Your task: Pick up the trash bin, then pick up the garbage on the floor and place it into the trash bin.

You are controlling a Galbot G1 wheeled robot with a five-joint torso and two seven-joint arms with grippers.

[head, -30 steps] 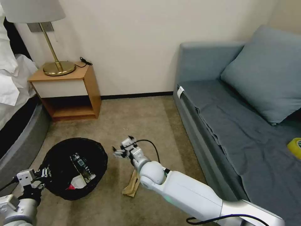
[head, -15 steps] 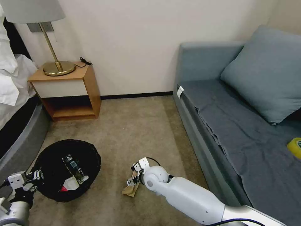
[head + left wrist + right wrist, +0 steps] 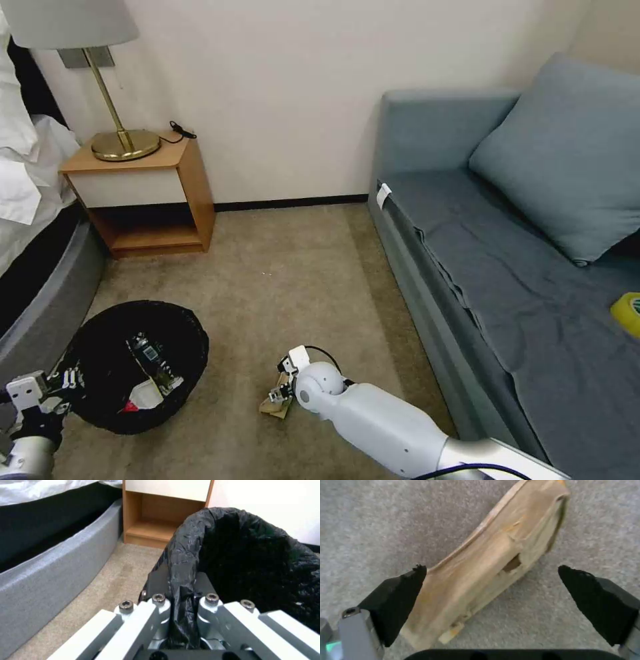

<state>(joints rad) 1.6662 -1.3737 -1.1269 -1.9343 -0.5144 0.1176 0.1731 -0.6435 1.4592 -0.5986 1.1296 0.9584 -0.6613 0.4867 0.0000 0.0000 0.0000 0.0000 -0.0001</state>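
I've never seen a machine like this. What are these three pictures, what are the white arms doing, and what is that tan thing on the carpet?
It is a wheeled robot with two arms. The wide picture comes from a camera on its head; the other two come from cameras on its wrists. The left gripper is shut on the rim of the round trash bin lined with a crinkled black plastic bag; the left wrist view shows the bag pinched between its fingers. Some litter already lies inside the bin. The right gripper is down at the carpet, open, its black fingertips on either side of the tan crumpled paper, not yet closed on it. A grey sofa stands on the right.
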